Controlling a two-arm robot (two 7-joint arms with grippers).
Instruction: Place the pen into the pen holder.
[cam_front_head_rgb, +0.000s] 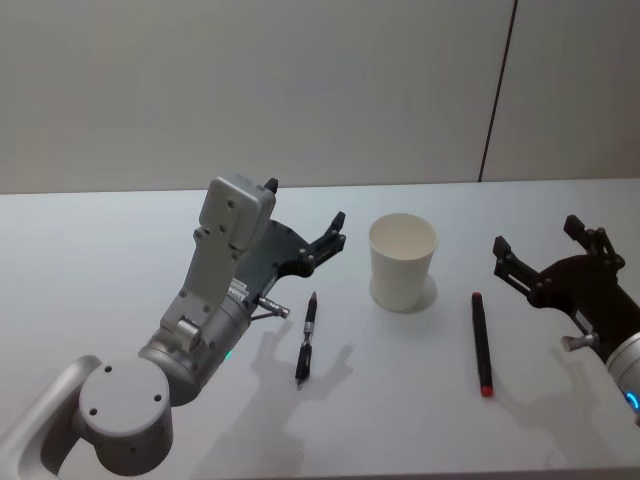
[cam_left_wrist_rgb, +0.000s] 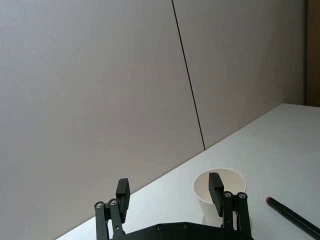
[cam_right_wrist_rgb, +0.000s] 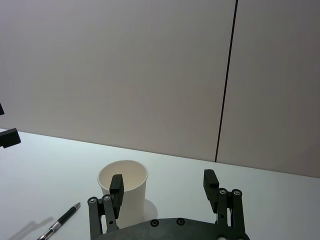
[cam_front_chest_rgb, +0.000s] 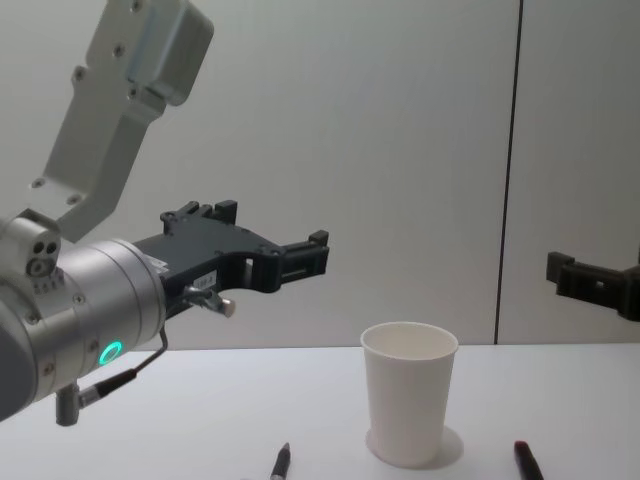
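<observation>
Nothing is done yet: the cup (cam_front_head_rgb: 403, 262) stands empty at frame centre, and both pens lie flat on the surface (cam_front_head_rgb: 100, 250), neither grasped. The black pen (cam_front_head_rgb: 307, 340) lies below the left claw (cam_front_head_rgb: 304, 210), lower left of the cup. The red-tipped pen (cam_front_head_rgb: 481, 343) lies lower left of the right claw (cam_front_head_rgb: 536, 236); both claws hover spread wide, holding nothing.

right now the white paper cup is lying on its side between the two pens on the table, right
No. The plain white paper cup stands upright, mouth up, as the chest view shows. It is between the two pens on the white table: the slim black and silver pen on the robot's left, the black red-tipped pen on its right.
</observation>
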